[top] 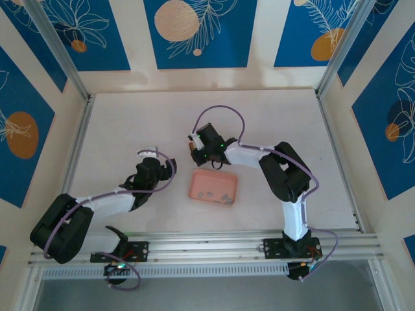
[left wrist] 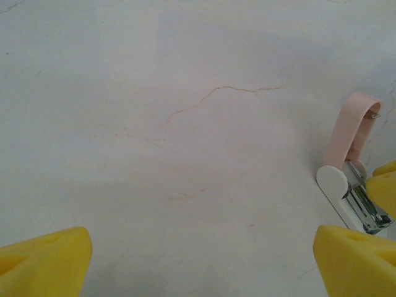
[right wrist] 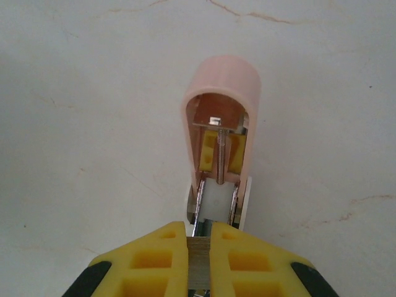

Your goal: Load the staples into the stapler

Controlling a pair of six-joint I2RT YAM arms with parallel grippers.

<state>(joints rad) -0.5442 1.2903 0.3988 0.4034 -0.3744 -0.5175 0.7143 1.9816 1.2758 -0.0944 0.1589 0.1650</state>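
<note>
Nearest, spare staples [top: 224, 196] lie in the pink tray [top: 217, 179]; the left tool [left wrist: 198, 266] hangs spread over bare counter [left wrist: 154, 124]. Beyond, the right tool [right wrist: 198, 238] pinches what looks like a staple strip [right wrist: 198, 267] at the open stapler [right wrist: 223, 111]. The strip is probably light, stiff and easily snapped, so best held by its flat sides.

Right wrist: a grey strip [right wrist: 198, 266] is pinched in my right gripper [right wrist: 198, 238] and runs off the bottom edge, so I can't tell if it's staples [top: 225, 197]. The near end of the stapler [right wrist: 219, 93] is tucked behind my fingertips [right wrist: 162, 257].

Top view: the stapler is mostly buried under that gripper. The staples in the tray [top: 214, 172] are grey specks, too small to count.

Left wrist: the stapler's magazine end is lost behind yellow fingertips at the right edge. The left gripper [left wrist: 201, 250] has its fingers clipped at the bottom corners.
</note>
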